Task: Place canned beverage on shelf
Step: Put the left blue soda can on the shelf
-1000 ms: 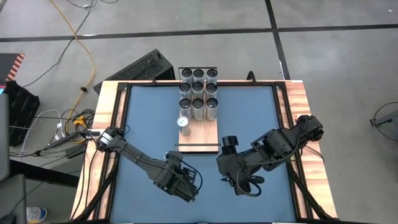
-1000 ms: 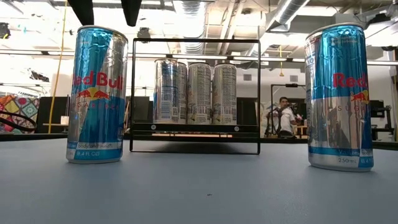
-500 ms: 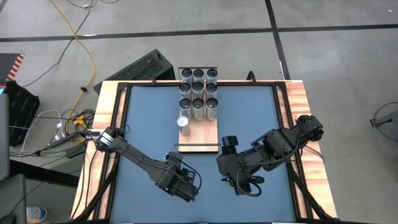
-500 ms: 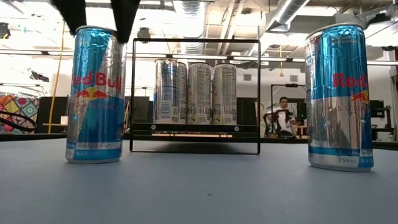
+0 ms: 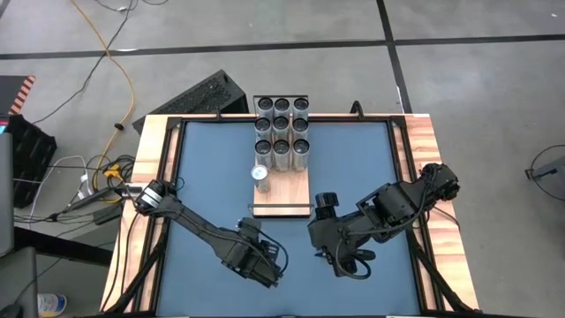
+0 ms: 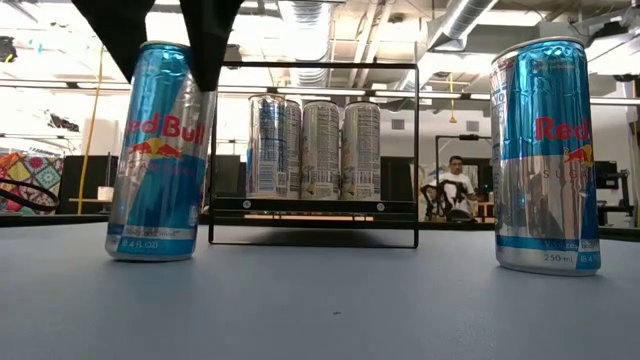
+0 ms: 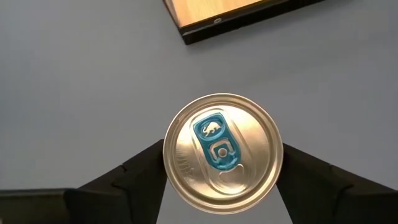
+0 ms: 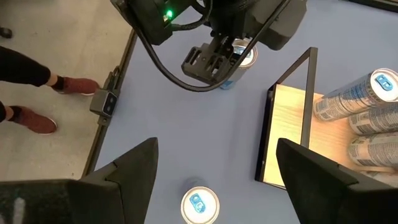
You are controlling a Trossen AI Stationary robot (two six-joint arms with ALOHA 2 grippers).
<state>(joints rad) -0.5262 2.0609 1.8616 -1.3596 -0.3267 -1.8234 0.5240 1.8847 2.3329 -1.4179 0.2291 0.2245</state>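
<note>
Left gripper has its jaws pinching the near-left Red Bull can at the rim; it tips slightly off upright. The shelf lies just beyond, far-right. Right gripper hangs spread above the second can. Contact is hidden from overhead.

Left arm stretched low across the table's near left, wrist pointing down, left gripper with fingers either side of a can top, touching it. Right arm folded at near right, right gripper spread wide, holding nothing.
</note>
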